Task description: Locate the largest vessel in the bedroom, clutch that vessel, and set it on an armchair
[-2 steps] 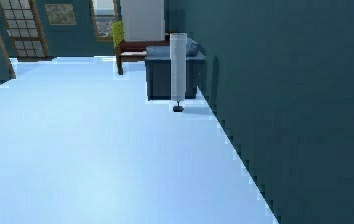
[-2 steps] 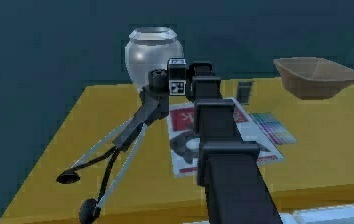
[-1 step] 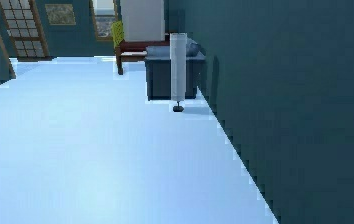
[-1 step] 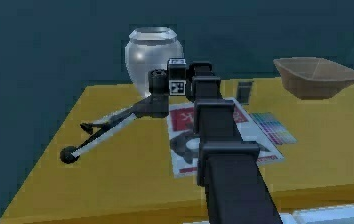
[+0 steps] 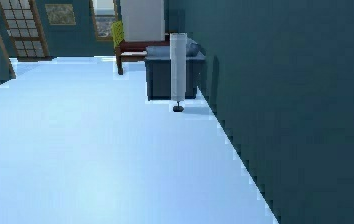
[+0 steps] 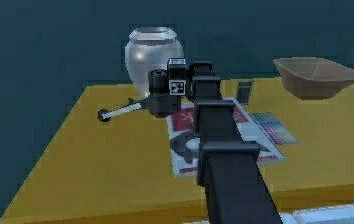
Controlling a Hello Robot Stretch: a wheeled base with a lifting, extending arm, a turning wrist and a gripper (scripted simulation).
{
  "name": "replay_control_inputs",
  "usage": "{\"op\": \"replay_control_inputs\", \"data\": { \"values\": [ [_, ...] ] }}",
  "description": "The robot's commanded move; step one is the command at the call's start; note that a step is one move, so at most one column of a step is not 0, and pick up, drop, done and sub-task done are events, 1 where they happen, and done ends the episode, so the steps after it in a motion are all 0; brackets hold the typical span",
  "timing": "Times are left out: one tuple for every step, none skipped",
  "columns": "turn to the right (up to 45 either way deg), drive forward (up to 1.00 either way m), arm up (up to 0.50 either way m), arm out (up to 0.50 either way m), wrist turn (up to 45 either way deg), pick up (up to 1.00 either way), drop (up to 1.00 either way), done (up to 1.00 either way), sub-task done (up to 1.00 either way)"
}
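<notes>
The rounded glass vessel (image 6: 152, 52) stands at the back of the yellow tabletop (image 6: 75, 170), the tool (image 6: 111, 113) near its lower left; whether the tool has hold of anything I cannot tell. Its fingers (image 6: 125, 108) seem off-centre, so line them up on the vessel's belly before lifting.

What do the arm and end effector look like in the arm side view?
The arm is a dark, square-sectioned bar in stepped, telescoping segments. Near its far end sit small white squares with black marks. The end effector has a dark blocky body and thin grey fingers with dark tips.
</notes>
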Motion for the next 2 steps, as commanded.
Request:
{"op": "replay_control_inputs", "data": {
  "values": [
    [0.0,0.00,0.00,0.00,24.0,0.00,0.00,0.00,0.00],
    [0.0,0.00,0.00,0.00,0.0,1.00,0.00,0.00,0.00]
  ]
}}
